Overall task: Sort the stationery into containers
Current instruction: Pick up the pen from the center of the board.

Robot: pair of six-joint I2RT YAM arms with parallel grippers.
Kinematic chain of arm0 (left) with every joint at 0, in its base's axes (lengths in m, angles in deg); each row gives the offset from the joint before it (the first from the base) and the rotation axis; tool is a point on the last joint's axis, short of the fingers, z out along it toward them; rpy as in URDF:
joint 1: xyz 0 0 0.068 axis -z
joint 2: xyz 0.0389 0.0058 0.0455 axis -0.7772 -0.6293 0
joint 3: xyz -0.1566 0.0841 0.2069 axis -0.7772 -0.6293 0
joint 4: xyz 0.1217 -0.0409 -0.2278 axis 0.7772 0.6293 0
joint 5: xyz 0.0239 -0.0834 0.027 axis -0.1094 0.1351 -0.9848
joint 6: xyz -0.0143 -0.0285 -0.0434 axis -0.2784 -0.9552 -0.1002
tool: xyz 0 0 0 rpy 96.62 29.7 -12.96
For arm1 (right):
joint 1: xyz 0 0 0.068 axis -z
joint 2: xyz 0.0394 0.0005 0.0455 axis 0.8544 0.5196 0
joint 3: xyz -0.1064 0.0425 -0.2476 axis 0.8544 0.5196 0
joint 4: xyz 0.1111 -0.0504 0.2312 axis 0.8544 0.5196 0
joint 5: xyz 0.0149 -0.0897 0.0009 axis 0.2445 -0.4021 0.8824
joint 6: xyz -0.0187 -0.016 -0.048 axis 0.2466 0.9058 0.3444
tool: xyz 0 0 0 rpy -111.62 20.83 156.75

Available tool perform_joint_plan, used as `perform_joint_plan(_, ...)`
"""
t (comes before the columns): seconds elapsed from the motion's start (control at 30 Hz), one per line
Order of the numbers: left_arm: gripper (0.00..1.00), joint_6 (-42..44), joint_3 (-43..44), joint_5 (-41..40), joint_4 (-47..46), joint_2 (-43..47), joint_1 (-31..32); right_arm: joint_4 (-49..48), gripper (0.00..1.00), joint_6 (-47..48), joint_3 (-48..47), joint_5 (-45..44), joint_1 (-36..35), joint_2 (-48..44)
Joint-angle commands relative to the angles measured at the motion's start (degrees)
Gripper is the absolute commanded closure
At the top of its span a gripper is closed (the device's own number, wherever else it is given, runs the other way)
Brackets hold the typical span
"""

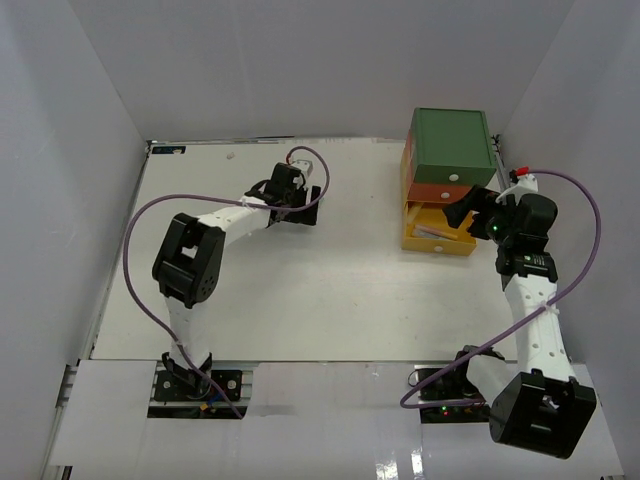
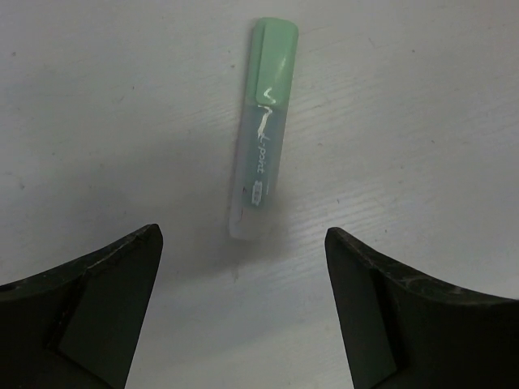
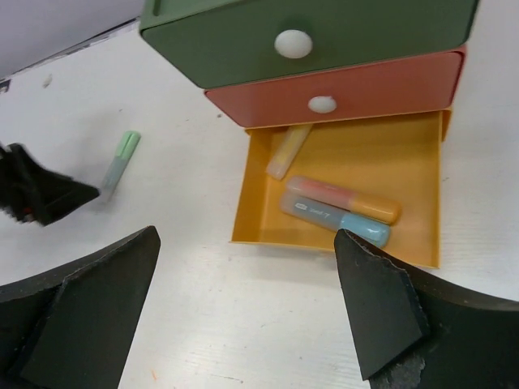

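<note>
Green highlighter [image 2: 263, 130]: frosted translucent plastic barrel, smooth cap. Table [image 2: 422, 121]: matt, faintly grained. Drawers [image 3: 381, 32]: smooth matt plastic.

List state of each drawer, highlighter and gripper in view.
Green drawer: shut.
Orange-red drawer: shut.
Yellow drawer: open, three highlighters lying inside.
Green highlighter: capped, lying loose on the table.
Left gripper: open, over the green highlighter.
Right gripper: open, empty, facing the yellow drawer.

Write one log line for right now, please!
left gripper: open, above green highlighter | right gripper: open, empty | yellow drawer: pulled out, three highlighters inside | green drawer, orange-red drawer: shut
</note>
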Motion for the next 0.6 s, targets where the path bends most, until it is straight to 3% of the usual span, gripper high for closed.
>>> perform_joint_plan(0.0,0.1,1.99,5.28,0.4,0.08,-3.08,0.35,-5.28,0.05,-2.11,0.67,7.13,0.15,-1.32)
perform_joint_plan(0.37,0.28,5.95,11.98,-1.53,1.66,-11.1,2.02,-9.15,0.05,-5.11,3.39,11.36,0.07,-3.07)
perform_joint_plan(0.57,0.56,6.22,9.7,-1.36,2.28,-11.28,3.34,-9.6,0.05,-5.37,3.66,12.59,-0.19,-4.22)
